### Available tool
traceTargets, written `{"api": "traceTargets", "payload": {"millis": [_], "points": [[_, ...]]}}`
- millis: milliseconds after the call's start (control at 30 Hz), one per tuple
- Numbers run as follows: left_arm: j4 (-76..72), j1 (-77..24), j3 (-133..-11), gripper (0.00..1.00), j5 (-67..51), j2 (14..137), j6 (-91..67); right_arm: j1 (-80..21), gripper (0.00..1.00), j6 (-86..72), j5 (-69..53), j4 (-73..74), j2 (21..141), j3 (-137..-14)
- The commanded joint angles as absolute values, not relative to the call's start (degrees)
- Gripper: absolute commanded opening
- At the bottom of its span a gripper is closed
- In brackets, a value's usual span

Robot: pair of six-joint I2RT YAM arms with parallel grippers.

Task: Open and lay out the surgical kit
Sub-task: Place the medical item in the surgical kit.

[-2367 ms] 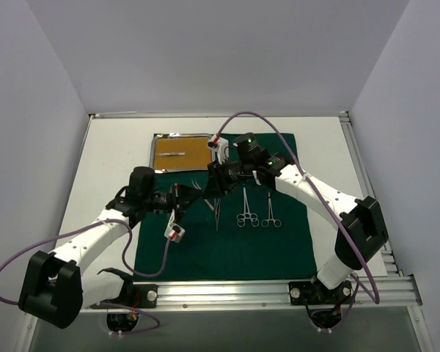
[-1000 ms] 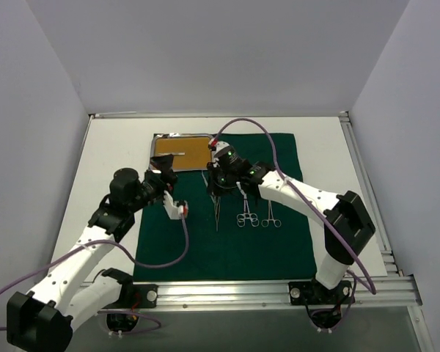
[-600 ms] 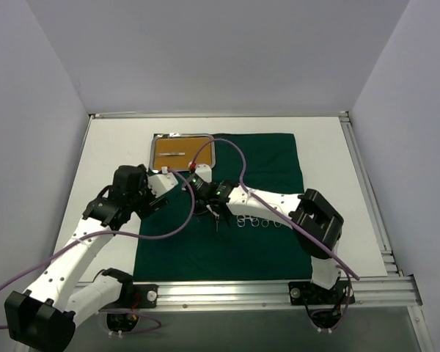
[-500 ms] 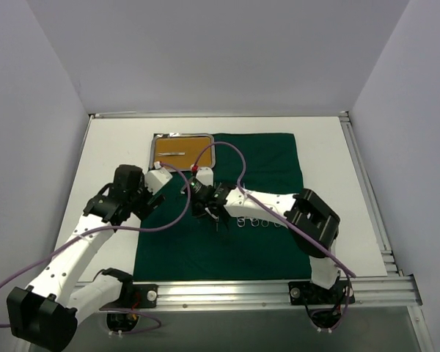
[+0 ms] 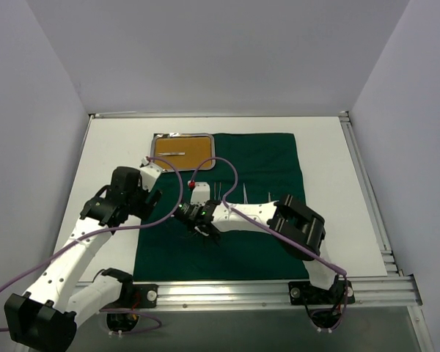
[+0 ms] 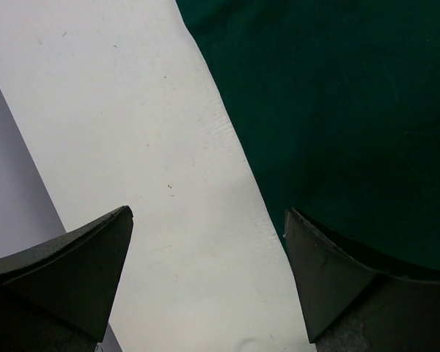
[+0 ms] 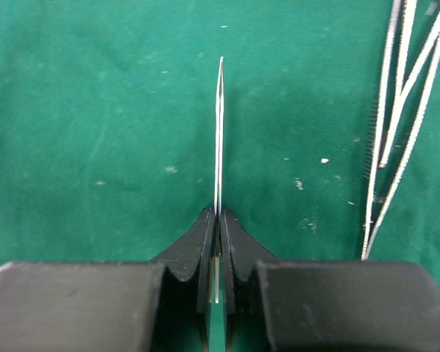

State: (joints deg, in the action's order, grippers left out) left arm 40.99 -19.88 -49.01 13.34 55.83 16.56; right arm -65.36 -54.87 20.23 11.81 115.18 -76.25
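The cloth point(image 5: 268, 158) lies spread on the counter point(image 5: 114, 147). The tray point(image 5: 198, 155) sits at its far left corner with one tweezers point(image 5: 172, 153) inside.

The biggest risk, as I judge it, is to the cloth. The right arm point(image 5: 257, 213) reaches low and far across it, so a dragging wrist could rumple it and shift everything laid out. The arm's purple cable point(image 5: 235, 176) loops over the same area and could snag. The other instruments point(image 7: 396, 110) lie just beside the path, and a sideways sweep could knock them askew. Smallest but likeliest is the second tweezers point(image 7: 219, 132). It is thin and held only near its back end, so it could twist or slip on being set down.

The right arm is stretched leftward over the cloth's middle. The right fingers point(image 7: 198, 246) are pressed together, pinching the second tweezers, whose tip points away over the cloth. I cannot tell whether it touches. The left arm point(image 5: 81, 242) is bent beside the cloth's left edge. The left fingers point(image 6: 73, 264) are spread wide, holding nothing, above bare counter and the cloth's border.
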Motion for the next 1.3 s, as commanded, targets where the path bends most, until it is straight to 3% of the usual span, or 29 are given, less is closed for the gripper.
{"api": "traceTargets", "payload": {"millis": [0,367,700,1067,1267], "points": [[40.8,-19.8,-51.3,0.94,13.4,55.0,14.8,-65.8,0.0,-58.3,25.8,14.9,113.1,-75.1],[41.3,-19.8,-52.0,0.94,13.1,55.9,15.1,-65.6,0.0,-57.6,27.2,15.0,114.3,-76.3],[41.2,-19.7,-52.1,0.94,13.2,56.0,15.9,-64.5,0.15,-57.8,25.3,13.2,114.0,-74.7],[41.8,-19.7,-51.9,0.94,12.5,55.9,16.0,-64.7,0.2,-54.6,25.0,13.3,112.7,-76.3],[43.0,-19.7,-53.6,0.94,12.1,57.1,15.6,-65.1,0.36,-47.6,25.7,15.6,106.5,-81.7]]}}
